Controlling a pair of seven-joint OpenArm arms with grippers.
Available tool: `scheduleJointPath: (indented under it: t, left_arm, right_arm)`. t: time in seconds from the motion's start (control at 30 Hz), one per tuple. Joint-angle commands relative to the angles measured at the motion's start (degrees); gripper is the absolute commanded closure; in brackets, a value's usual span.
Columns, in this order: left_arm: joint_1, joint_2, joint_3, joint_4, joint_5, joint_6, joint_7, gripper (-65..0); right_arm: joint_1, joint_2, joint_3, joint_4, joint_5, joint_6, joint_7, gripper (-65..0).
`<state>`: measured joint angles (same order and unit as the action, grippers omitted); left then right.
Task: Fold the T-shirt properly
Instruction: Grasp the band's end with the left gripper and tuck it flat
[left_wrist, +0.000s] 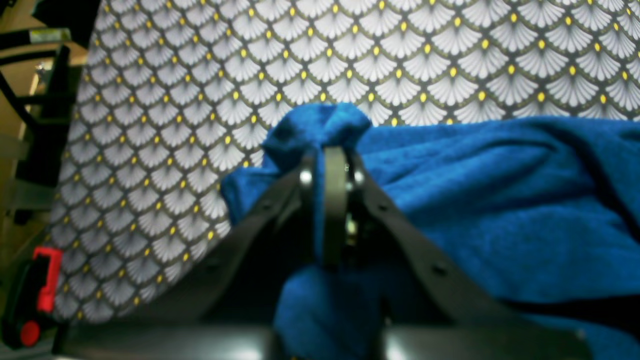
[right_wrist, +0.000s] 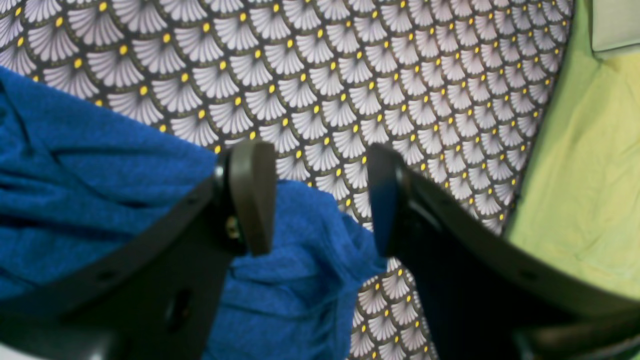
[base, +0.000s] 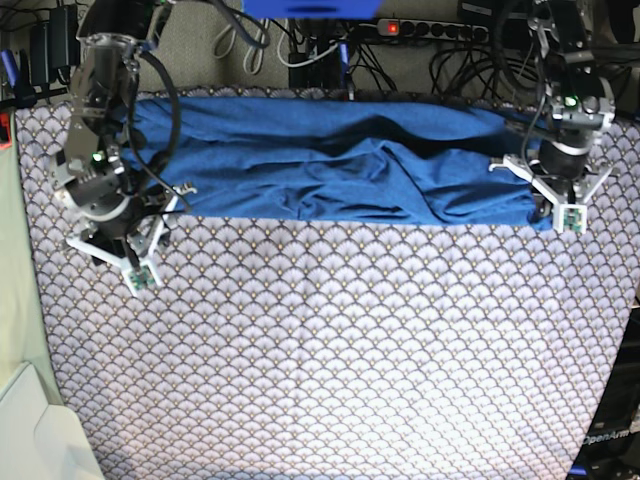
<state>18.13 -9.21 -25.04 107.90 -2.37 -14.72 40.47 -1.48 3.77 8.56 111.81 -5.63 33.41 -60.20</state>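
Only "OpenArm" (base: 606, 439) is legible, bottom right.

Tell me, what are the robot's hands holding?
The left end effector pinches a bunched edge of the blue shirt. The right end effector is open, holding nothing.

plain medium-blue t-shirt (base: 330, 165) on grey-white scallop-patterned tablecloth (base: 340, 340) with yellow dots.
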Motion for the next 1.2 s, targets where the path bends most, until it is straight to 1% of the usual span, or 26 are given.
scheduleJointPath:
  t: [0.0,0.13,0.33,0.53,0.67,0.83,0.97,1.17]
  left_arm:
    - [0.55,-0.50,-0.24,0.98,-0.05,-0.09,-1.30,-0.5]
    - [2.31,-0.59,-0.24,1.07,0.04,-0.18,-1.30,-0.4]
    - [4.24,-2.96,-0.50,0.98,-0.40,-0.18,-1.30,-0.4]
    - [4.33,-3.93,-5.78,1.86,-0.49,-0.27,-1.30,-0.4]
    - [4.33,-6.04,-6.48,2.04,-0.49,-0.27,-1.30,-0.4]
    - [3.80,-5.86,-5.95,1.77,-0.49,-0.27,-1.30,-0.4]
    - [3.72,-5.86,-3.75,1.60,-0.49,-0.27,-1.30,-0.5]
    - [3.72,-5.86,-3.75,1.60,-0.49,-0.18,-1.30,-0.9]
  right_arm:
    - [0.82,0.32,0.10,0.94,0.05,0.22,1.00,-30.2]
    - [0.82,0.32,0.10,0.94,0.05,0.22,1.00,-30.2]
    - [0.82,0.32,0.10,0.94,0.05,0.22,1.00,-30.2]
    - [0.90,-0.47,0.10,0.94,0.05,0.22,1.00,-30.2]
    - [0.90,-1.00,0.10,0.85,0.05,0.22,1.00,-30.2]
    - [0.90,-1.26,0.10,0.85,0.05,0.22,1.00,-30.2]
    - [0.90,-1.26,0.10,0.85,0.05,0.22,1.00,-30.2]
    - [0.90,-1.18,0.10,0.85,0.05,0.22,1.00,-30.2]
